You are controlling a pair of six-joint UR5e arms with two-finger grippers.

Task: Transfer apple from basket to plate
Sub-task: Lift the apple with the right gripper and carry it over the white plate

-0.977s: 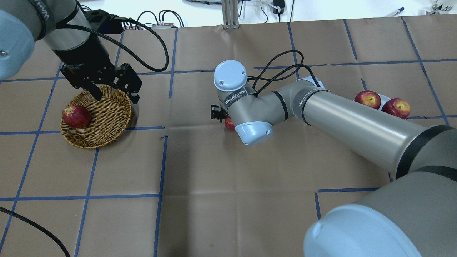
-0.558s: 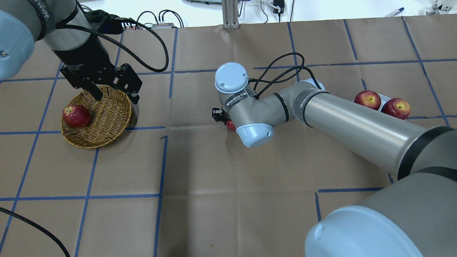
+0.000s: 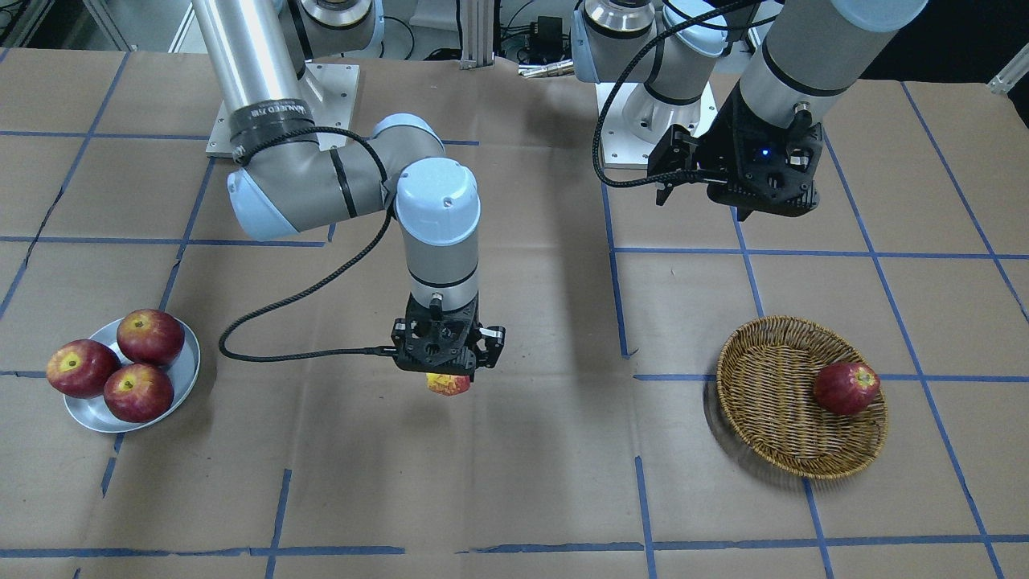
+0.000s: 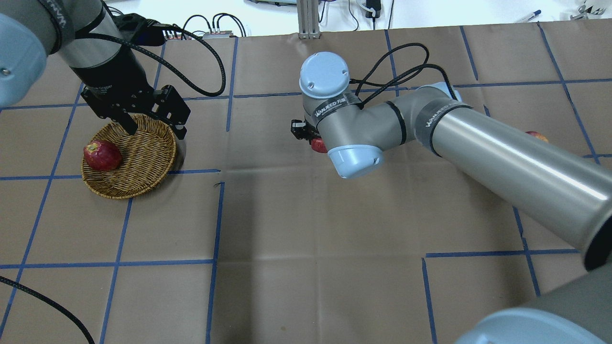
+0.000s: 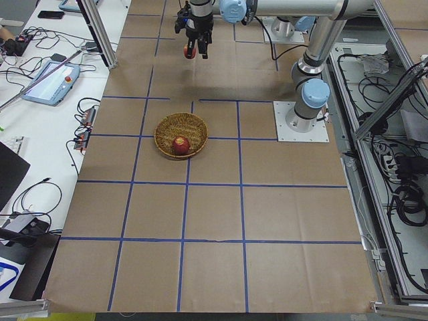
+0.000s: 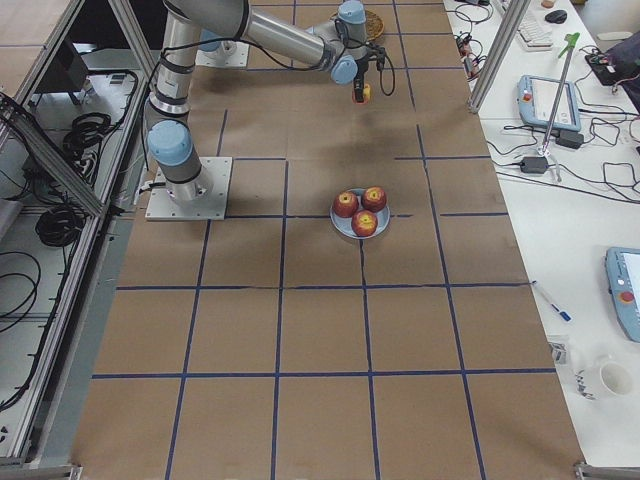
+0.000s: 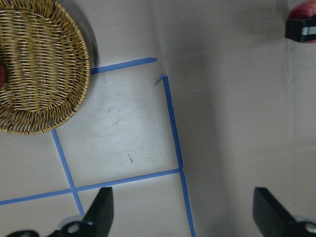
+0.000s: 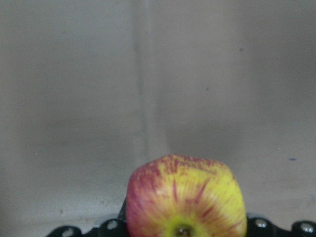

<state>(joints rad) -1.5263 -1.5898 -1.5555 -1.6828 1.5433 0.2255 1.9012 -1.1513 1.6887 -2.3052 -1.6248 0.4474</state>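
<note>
Carry step: right gripper jaws clenched on the apple, above the tabletop between basket and plate; left gripper jaws spread, empty; next move: find a gap among three red apples, lower, release.

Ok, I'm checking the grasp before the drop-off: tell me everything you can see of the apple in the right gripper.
The apple is red on one side and yellow with red streaks on the other, smooth-skinned and whole as far as it shows, a dimpled end facing the wrist camera. It hangs under the right gripper, clamped in its jaws, which hide its upper part. It appears clear of the table, mid-table, between the basket and the plate, touching neither.
</note>
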